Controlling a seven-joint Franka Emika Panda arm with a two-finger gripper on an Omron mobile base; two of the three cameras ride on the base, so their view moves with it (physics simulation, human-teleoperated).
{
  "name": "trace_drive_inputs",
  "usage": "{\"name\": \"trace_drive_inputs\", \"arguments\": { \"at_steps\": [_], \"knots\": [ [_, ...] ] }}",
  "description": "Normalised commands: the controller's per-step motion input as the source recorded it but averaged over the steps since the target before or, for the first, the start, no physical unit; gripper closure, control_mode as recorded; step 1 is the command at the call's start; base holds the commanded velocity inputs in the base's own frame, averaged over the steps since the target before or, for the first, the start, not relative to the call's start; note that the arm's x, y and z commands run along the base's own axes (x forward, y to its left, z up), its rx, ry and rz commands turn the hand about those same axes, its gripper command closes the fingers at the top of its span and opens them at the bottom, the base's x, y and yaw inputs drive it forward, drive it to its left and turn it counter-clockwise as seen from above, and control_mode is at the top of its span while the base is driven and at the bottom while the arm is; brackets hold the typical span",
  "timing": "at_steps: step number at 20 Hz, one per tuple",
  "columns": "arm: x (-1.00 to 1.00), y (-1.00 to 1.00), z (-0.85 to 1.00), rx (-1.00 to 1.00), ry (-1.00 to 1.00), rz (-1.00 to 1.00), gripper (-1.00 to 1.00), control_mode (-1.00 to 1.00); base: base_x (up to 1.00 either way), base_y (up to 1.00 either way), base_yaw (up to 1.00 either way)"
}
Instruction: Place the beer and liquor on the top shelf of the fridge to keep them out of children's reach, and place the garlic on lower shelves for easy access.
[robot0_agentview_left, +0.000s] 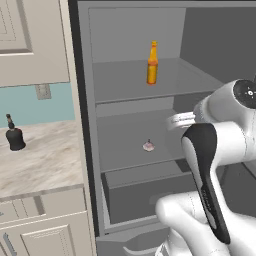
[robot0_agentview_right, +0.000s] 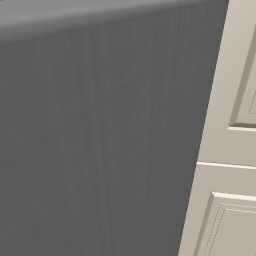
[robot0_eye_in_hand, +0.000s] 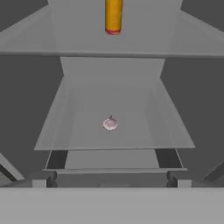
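A pale stone worktop (robot0_agentview_left: 40, 155) runs along the left side of the left base view. Behind it is a light blue wall (robot0_agentview_left: 30, 102), and a small beige outlet plate (robot0_agentview_left: 43, 92) sits on that wall, just below the upper cupboards. Cream upper cupboards (robot0_agentview_left: 30, 40) hang over the worktop. Cream lower cupboards (robot0_agentview_left: 45, 225) sit under its front edge. In the right base view, a tall cream panelled door (robot0_agentview_right: 225, 150), maybe a cupboard, stands at the right edge.
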Motion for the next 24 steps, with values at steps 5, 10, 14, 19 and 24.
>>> {"name": "trace_drive_inputs", "arguments": {
  "at_steps": [5,10,14,19,24],
  "knots": [
    [-0.04,0.0,0.0,0.0,0.13,0.0,-1.0,-1.0,0.0,0.0,0.0],
    [-0.02,0.0,0.0,0.0,0.11,0.0,-1.0,1.0,-0.05,0.0,0.01],
    [0.0,0.0,0.0,0.0,0.0,0.0,-1.0,1.0,-0.57,0.17,0.11],
    [0.0,0.0,0.0,0.0,0.0,0.0,-1.0,1.0,-0.85,0.4,0.19],
    [0.0,0.0,0.0,0.0,0.0,0.0,-1.0,1.0,-0.58,0.82,0.21]
  ]
}}
